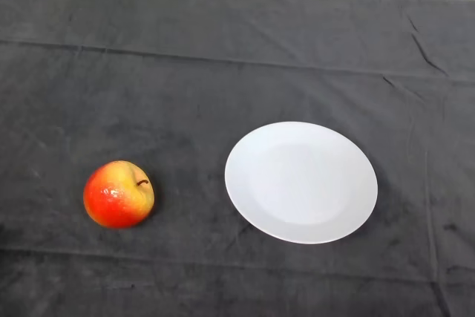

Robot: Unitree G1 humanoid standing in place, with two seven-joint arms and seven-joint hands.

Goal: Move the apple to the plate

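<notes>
1. Robot hand: no part of it shows, so I cannot tell whether it is released, clenched or grasping anything. By the rig, the left arm would enter from the lower left corner of the head view.
2. Nearest that corner lies the apple [119, 194], red and yellow, resting on the dark cloth of the counter [223, 57]. Judged from this, it sits on the robot hand's own side, a short reach forward and slightly inward.
3. Its stem points up and toward the right, so the apple leans a little. It is nearly round, with no long axis to line up with, and a grasp from above or from the left side looks equally workable.
4. To the right of the apple, well apart from it, is the white plate [300, 183], bare and flat on the cloth.
5. The coming move turns on this: apple first, plate beyond it, so the carry runs rightward across the counter, away from the arm's entry side.
6. Farther back there is only wrinkled cloth.
</notes>
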